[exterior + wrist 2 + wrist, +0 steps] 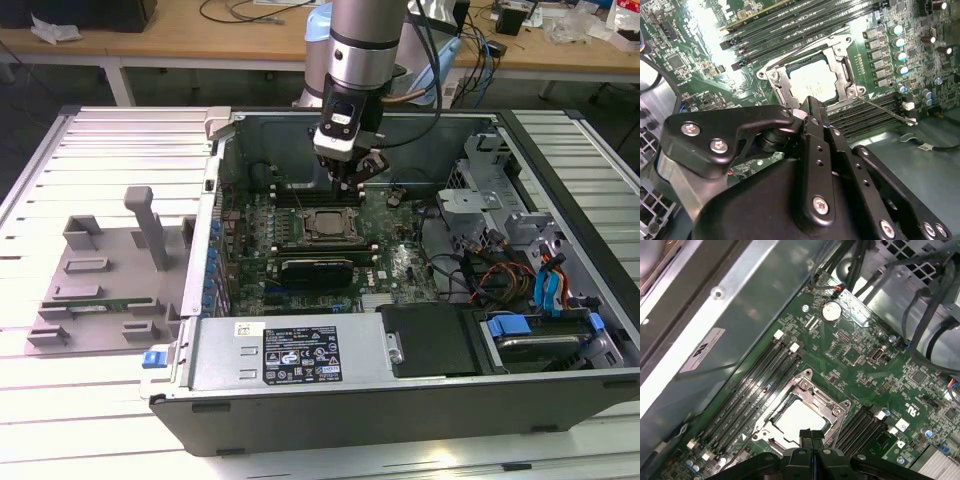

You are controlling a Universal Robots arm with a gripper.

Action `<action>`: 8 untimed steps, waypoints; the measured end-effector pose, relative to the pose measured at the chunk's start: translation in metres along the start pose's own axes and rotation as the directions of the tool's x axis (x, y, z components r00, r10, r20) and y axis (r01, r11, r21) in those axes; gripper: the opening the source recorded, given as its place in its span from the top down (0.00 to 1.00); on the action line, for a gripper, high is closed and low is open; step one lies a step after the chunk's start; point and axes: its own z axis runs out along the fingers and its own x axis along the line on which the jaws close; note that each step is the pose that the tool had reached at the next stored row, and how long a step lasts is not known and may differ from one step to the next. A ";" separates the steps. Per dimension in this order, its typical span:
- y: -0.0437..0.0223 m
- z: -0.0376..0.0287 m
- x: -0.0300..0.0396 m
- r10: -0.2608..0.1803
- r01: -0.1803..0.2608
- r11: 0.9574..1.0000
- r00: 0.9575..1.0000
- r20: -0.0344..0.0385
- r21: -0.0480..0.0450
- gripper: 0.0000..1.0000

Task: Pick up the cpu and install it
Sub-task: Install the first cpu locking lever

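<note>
we see gripper [357, 172] hanging just above socket [327, 224] inside open computer case [420, 400]. in first wrist view fingers [806, 440] pressed together, nothing pinched. cpu [813, 82] sits flat in socket, metal frame [846, 75] around it, shiny top showing in both wrist views [797, 420]. memory slots [747, 390] run beside socket.

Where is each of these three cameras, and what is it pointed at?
Exterior view: off the arm, above the open computer case, showing the arm's wrist and the gripper over the motherboard.
First wrist view: on the arm, looking down past the gripper at the cpu in its socket.
Second wrist view: also on the arm, gripper body large, cpu beyond.
All three share the cpu.
</note>
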 end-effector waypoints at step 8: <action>0.0000 0.0000 0.0000 -0.094 0.094 0.996 0.996 0.006 -0.001 0.89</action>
